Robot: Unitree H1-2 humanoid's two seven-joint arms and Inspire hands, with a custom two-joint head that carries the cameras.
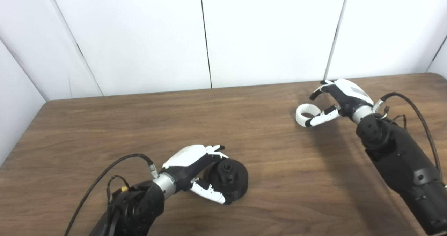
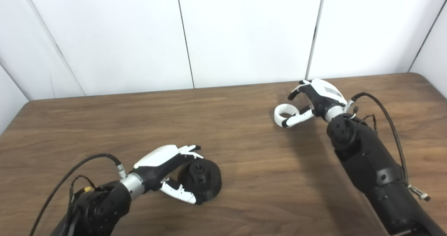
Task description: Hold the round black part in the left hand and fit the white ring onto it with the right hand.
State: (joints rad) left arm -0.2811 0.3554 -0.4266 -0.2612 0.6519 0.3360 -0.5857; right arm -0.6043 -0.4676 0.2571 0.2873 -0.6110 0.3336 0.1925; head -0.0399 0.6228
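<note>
The round black part rests on the wooden table at the front, left of centre, with a raised hub on top. My left hand is open against its left side: the fingers reach out straight over its top edge and the thumb lies along its near side. The white ring lies flat on the table at the back right. My right hand is open just right of it, the thumb against the ring's near edge and the fingers arched above its far side. The same ring shows in the right eye view.
White wall panels stand right behind the table's far edge. A black cable loops off each wrist. Bare wood stretches between the two hands.
</note>
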